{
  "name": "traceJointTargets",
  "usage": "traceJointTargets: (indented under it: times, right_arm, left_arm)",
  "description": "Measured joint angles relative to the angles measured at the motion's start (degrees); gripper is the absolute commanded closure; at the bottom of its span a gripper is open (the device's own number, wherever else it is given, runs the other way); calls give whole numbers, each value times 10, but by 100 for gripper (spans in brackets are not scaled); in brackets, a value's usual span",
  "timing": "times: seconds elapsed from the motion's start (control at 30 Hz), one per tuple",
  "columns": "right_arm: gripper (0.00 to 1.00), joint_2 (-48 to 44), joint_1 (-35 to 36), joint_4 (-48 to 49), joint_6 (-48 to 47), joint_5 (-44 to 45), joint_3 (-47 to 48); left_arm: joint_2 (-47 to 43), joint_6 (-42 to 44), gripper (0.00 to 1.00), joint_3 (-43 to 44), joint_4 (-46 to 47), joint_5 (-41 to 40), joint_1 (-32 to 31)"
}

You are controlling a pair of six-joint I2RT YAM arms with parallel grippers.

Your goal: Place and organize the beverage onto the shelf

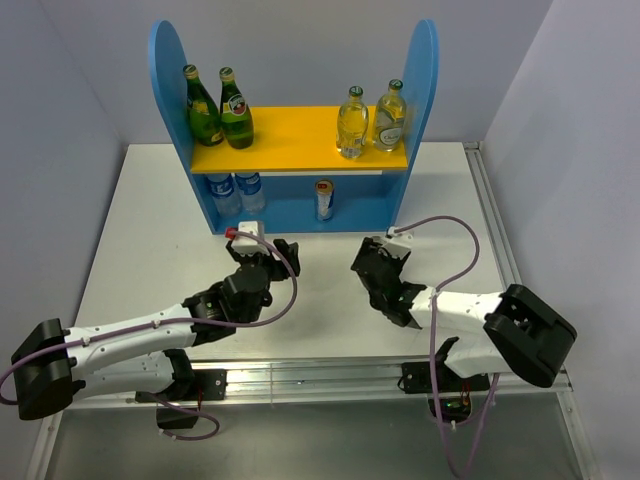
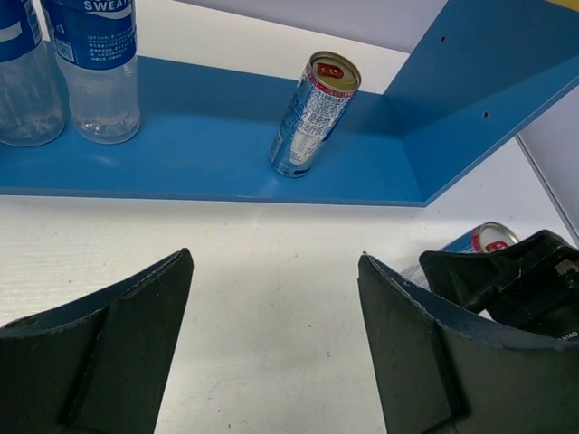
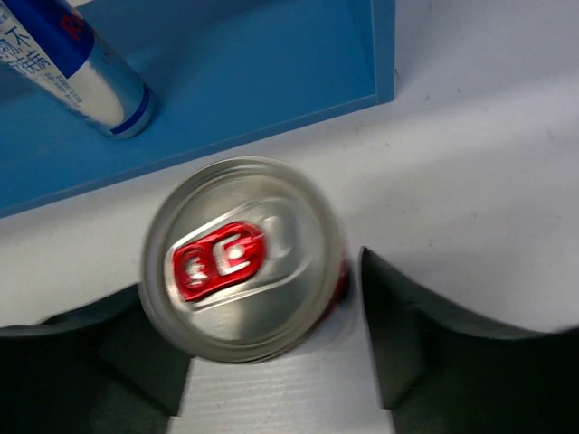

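Note:
The shelf (image 1: 300, 135) stands at the back. Two dark green bottles (image 1: 220, 108) are on the left of its yellow board and two clear green-capped bottles (image 1: 370, 120) on the right. A slim can (image 1: 323, 198) stands on the blue base, also in the left wrist view (image 2: 312, 113) and the right wrist view (image 3: 77, 63). A second can with a red tab (image 3: 240, 258) stands between the open jaws of my right gripper (image 3: 251, 271), against the left finger with a gap to the right one. It shows blurred. My left gripper (image 2: 274, 258) is open and empty over the white table.
Two blue-labelled water bottles (image 1: 235, 190) stand at the left of the shelf's base (image 2: 208, 154). My right gripper (image 1: 378, 255) and left gripper (image 1: 275, 250) sit close together in front of the shelf. The second can (image 2: 479, 242) shows at the right of the left wrist view.

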Motion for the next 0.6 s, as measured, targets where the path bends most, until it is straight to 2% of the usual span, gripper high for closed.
traceJointTargets:
  times: [0.03, 0.07, 0.13, 0.27, 0.3, 0.6]
  right_arm:
    - [38, 6, 0, 6, 0, 1, 0]
    - [48, 13, 0, 11, -2, 7, 2]
    - [58, 26, -1, 18, -2, 19, 8]
    - [83, 47, 0, 18, 1, 27, 25]
    - [100, 51, 0, 11, 2, 27, 32]
    - [100, 97, 0, -33, -22, 33, 110]
  left_arm:
    - [0, 0, 20, -2, 0, 0, 0]
    - [0, 0, 20, -3, 2, 0, 0]
    - [2, 0, 20, -5, 3, 0, 0]
    - [5, 0, 20, -5, 4, 0, 0]
    - [5, 0, 20, -7, 8, 0, 0]
    - [2, 0, 19, -20, 20, -1, 0]
